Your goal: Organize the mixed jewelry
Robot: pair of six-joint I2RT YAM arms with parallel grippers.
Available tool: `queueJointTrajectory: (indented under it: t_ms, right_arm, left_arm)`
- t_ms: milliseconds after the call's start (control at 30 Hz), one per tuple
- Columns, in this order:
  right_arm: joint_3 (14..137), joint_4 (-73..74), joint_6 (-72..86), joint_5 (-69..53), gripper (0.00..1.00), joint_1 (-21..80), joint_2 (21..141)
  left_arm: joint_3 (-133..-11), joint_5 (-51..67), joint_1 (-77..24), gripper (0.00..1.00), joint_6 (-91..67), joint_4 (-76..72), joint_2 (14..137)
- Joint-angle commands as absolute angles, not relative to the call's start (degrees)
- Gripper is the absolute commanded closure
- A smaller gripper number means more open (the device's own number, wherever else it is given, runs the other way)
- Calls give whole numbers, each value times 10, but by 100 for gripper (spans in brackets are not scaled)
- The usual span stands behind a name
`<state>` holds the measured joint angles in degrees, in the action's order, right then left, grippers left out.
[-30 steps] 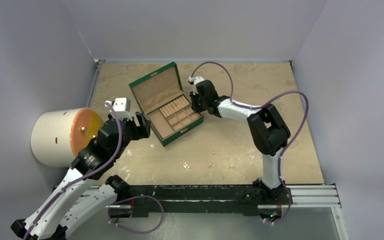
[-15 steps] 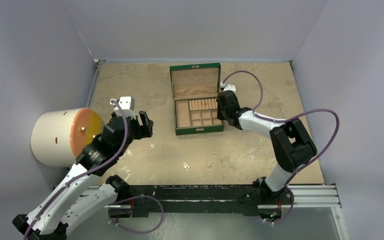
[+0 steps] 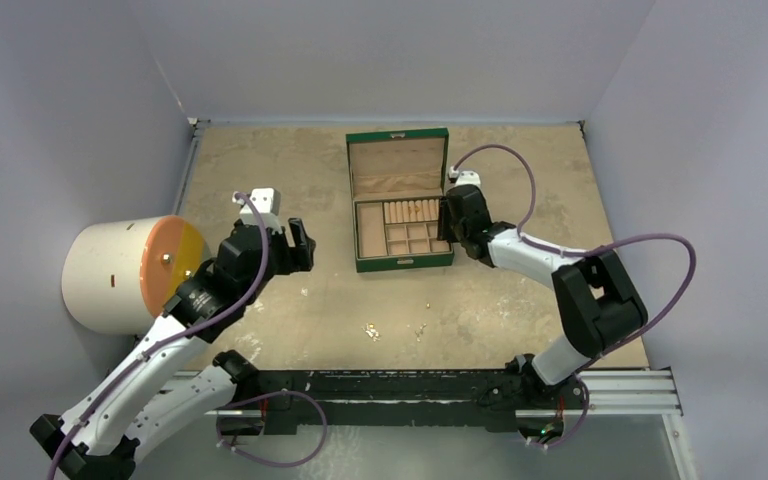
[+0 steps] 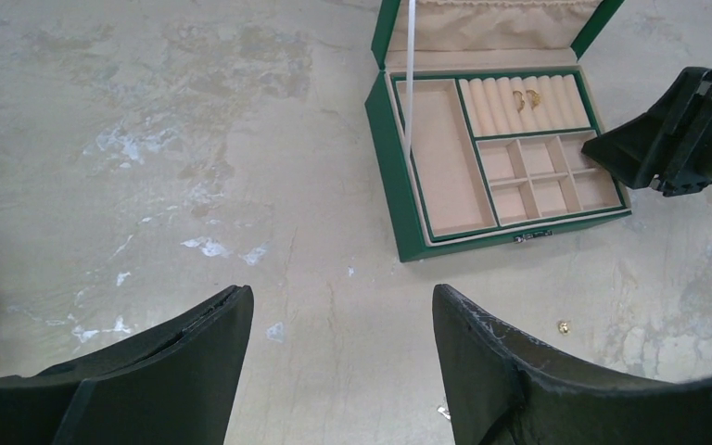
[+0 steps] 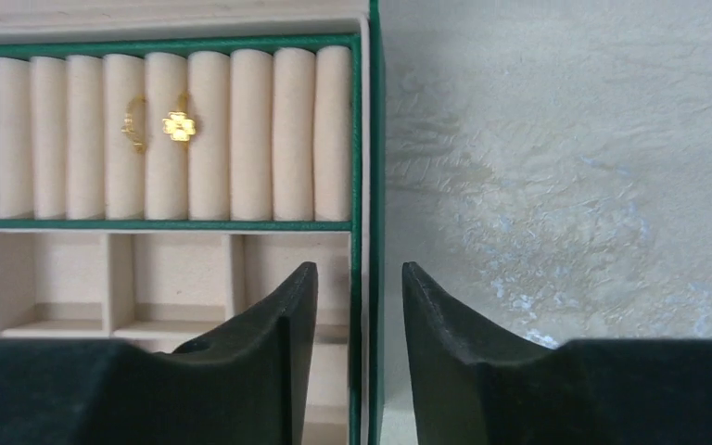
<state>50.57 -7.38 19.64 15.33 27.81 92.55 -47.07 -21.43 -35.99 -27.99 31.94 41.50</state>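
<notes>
Closest to us, a little beyond the arm bases, the loose jewelry [image 3: 371,330] lies scattered on the bare desk [image 3: 520,290]. We see a glittery cluster, a speck just to its right and a small gold bead [image 4: 563,326] slightly farther out (all too tiny for us to name more exactly), well apart from both arms. Farther out on our left, the left gripper [image 4: 340,295] hangs above the desk with its fingers spread wide and nothing between them, looking toward the box. Beside that arm, at the left edge, a white cylinder [image 3: 110,275] lies on its side with its orange face turned inward. Beyond the loose pieces, the green box [image 3: 403,263] sits squarely on the desk with its lid [image 3: 397,165] standing up at the back. The right gripper [image 5: 360,271] is at the box's right side. Its fingers are drawn to a narrow gap that straddles the right wall, one finger over the tan compartments and the other over the desk. A sliver shows on each side of the wall, so we do not read it as pinched. At the back of the tray, two gold pieces [image 5: 180,126] sit side by side among the ring rolls [image 5: 250,134].
</notes>
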Motion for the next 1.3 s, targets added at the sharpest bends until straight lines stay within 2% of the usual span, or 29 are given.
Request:
queueJointTrajectory:
  t_ms: [0,133,433,667,867,1267]
  right_arm:
    - [509,-109,191,124,53,276,862]
    - [519,-68,197,99,50,276,822]
    - [456,-10,213,2,51,288,706]
    - [380,5,238,-2,53,372,643]
    - [342,3,274,18,59,409,673]
    - [326,-50,286,38,64,432,764]
  left_arm:
    - [-506,-184,-355,30,-295,274,435]
    - [-524,-172,-355,30,-293,261,444]
    - [-530,-172,-355,30,-268,231,453]
    - [-503,-189,-355,30,-253,224,458]
    - [-500,-172,-355,30,-254,228,462]
    - [-493,-177,-352,30,-253,238,455]
